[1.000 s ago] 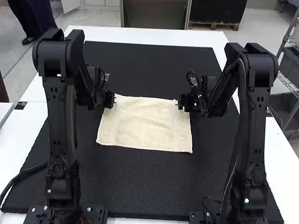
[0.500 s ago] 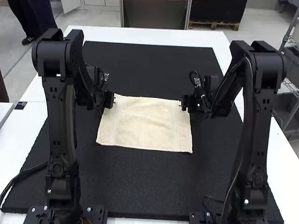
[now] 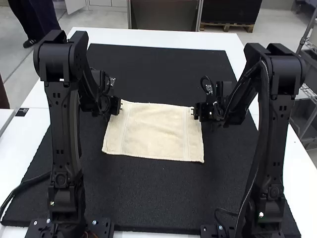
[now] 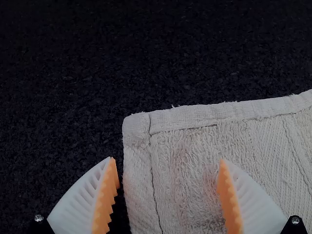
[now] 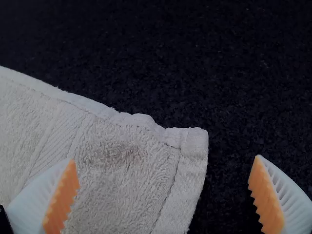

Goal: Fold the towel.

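Flanking the far corners of a cream towel [image 3: 153, 131], the left gripper [image 3: 120, 107] and the right gripper [image 3: 193, 112] of 2 black robot arms are set wide apart at their tips, with no cloth in their grasp. The towel lies spread on a black mat [image 3: 148, 198] atop a white table [image 3: 148, 37], between the left arm [image 3: 64, 134] and the right arm [image 3: 272, 124], its far edge running from 1 gripper to the other. In the left wrist view, the left gripper [image 4: 167, 159] has its white, ribbed fingers [image 4: 258, 207] well parted, 1 orange pad over the terry cloth and the other just beside the towel's side edge, over the mat; the hemmed corner [image 4: 136, 127] lies ahead of the tips. In the right wrist view, the right gripper [image 5: 166, 158] is likewise spread wide, with 1 finger over the cloth and the other apart from the towel, over the dark mat, while a slightly rumpled hem [image 5: 134, 119] leads to the 2nd far corner [image 5: 195, 141]. Whether any fingertip touches the cloth cannot be told from these views. A black cable [image 3: 25, 184] runs beside the left arm, near the table's edge
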Available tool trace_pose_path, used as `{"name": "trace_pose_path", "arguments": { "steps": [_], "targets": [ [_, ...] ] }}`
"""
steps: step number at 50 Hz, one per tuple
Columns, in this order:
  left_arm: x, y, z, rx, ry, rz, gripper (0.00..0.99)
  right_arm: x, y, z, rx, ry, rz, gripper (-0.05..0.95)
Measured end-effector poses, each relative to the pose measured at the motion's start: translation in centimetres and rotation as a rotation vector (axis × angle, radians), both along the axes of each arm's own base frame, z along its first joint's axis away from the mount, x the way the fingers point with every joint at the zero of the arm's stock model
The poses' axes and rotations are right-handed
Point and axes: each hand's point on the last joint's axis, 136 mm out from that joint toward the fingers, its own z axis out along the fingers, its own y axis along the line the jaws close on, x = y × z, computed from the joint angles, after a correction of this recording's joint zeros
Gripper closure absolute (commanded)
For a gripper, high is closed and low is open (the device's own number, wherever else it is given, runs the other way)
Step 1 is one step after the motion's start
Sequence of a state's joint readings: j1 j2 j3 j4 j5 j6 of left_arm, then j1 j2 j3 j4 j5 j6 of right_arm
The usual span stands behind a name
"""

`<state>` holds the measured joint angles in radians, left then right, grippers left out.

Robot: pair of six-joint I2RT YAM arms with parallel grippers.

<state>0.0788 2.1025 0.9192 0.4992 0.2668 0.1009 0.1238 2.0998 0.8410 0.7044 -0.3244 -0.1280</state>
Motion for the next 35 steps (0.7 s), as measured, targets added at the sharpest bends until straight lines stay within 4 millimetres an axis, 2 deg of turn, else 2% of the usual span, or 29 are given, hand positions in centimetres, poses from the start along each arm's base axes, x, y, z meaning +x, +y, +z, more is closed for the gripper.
{"name": "trace_pose_path", "arguments": {
  "steps": [5,9,11,12,17,21,35],
  "targets": [
    [0.0,-0.03,0.02,-0.002,0.0,-0.002,0.511,-0.05,0.15,-0.07,-0.002,0.001,0.002,0.43],
    [-0.01,-0.04,0.02,-0.005,0.0,-0.004,0.515,-0.2,0.46,-0.16,-0.001,0.006,0.01,0.69],
    [-0.02,-0.07,0.03,-0.006,0.0,-0.006,0.516,-0.24,0.5,-0.19,0.001,0.008,0.013,0.73],
    [-0.02,-0.08,0.03,-0.007,0.0,-0.006,0.533,-0.26,0.54,-0.19,0.003,0.009,0.014,0.75],
    [0.0,-0.08,0.04,-0.006,0.0,-0.007,0.766,-0.26,0.62,-0.1,0.006,0.006,0.02,0.92],
    [-0.03,-0.05,0.06,-0.011,-0.001,-0.01,0.979,-0.22,0.7,0.0,0.009,0.001,0.023,0.92],
    [0.03,-0.34,0.26,-0.019,-0.012,-0.025,0.977,-0.24,0.84,0.1,0.016,-0.001,0.031,0.92]
  ]
}}
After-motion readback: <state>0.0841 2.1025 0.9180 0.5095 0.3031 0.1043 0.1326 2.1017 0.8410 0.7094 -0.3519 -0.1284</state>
